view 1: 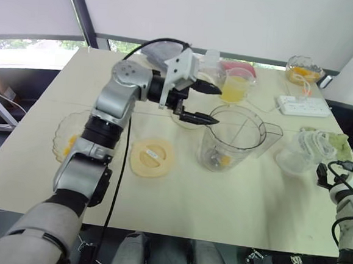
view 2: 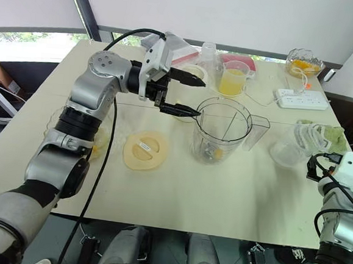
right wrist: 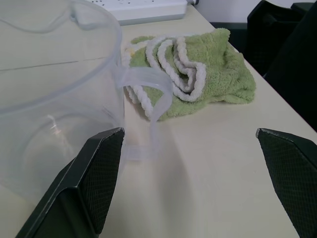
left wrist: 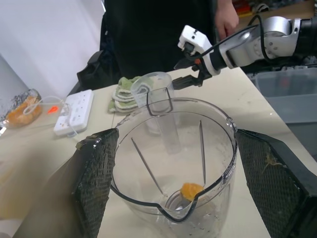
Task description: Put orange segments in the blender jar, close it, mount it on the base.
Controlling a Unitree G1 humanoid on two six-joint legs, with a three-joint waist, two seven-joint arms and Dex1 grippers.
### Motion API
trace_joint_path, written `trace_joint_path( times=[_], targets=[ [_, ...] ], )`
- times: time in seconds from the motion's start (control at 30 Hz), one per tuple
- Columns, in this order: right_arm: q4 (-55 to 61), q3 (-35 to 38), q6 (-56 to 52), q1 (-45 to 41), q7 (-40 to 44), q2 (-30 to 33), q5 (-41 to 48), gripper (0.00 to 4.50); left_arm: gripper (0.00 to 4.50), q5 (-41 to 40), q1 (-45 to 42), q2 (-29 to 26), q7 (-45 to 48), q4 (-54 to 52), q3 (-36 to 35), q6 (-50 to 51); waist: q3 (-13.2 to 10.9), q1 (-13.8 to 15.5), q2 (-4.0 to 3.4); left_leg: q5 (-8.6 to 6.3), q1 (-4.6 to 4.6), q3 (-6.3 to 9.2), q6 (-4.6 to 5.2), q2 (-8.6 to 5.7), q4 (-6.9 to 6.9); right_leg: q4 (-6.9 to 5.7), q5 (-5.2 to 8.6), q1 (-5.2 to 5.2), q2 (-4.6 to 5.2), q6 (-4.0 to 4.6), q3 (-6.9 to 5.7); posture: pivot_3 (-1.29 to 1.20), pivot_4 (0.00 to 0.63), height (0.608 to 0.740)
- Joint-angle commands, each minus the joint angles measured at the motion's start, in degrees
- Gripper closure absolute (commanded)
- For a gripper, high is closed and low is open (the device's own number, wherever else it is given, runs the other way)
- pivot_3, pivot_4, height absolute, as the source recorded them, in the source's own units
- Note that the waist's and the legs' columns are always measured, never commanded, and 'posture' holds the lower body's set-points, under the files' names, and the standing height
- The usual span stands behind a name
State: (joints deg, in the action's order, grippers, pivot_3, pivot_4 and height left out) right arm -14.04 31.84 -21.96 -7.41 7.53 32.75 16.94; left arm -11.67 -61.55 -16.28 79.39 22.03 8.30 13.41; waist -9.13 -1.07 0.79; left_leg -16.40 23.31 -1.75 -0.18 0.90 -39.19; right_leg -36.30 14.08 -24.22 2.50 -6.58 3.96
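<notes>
Left wrist view: the left gripper (left wrist: pixel 173 178), its black fingers (left wrist: pixel 96 173) spread wide apart and empty, hangs over the open mouth of the blender jar (left wrist: pixel 148 144), with one orange segment (left wrist: pixel 190 190) lying straight ahead of it beside the blades at the jar's bottom. Seen from the head, a flat cream-yellow lid (view 1: pixel 152 158) lies on the table (view 1: pixel 219 215) just below and to the near side of that gripper, and a cup of yellow juice (view 1: pixel 236 88) stands beyond it. The right gripper (right wrist: pixel 190 173) sits low at the table's right edge, fingers likewise wide apart, an empty clear handled cup (right wrist: pixel 59 89) just off its left finger and a green towel (right wrist: pixel 198 74) ahead.
</notes>
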Motion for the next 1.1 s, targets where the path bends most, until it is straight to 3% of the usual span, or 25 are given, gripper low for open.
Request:
trace_joint_path(
  times=[0.03,1.1],
  targets=[
    [-1.3,-0.1,2.2,-1.8,0.5,1.5,-1.0,0.06,0.62,-1.0,-0.5,-0.7,-0.7,-2.2,0.3,-0.2,0.0,-0.1,0.00,0.00,0.00,0.00,0.00,0.00,0.00,0.00,0.00,0.00,0.00,0.00,0.00,0.00,0.150,0.740],
    [-15.4,-1.2,9.6,-10.7,1.1,5.0,-3.7,0.06,0.62,-1.4,-1.3,-1.6,-1.5,-2.7,1.4,-0.9,0.0,-0.2,-0.05,0.00,-0.02,-0.04,0.00,0.00,0.00,0.00,0.00,0.00,0.00,-0.01,0.04,0.00,0.150,0.740]
  ],
)
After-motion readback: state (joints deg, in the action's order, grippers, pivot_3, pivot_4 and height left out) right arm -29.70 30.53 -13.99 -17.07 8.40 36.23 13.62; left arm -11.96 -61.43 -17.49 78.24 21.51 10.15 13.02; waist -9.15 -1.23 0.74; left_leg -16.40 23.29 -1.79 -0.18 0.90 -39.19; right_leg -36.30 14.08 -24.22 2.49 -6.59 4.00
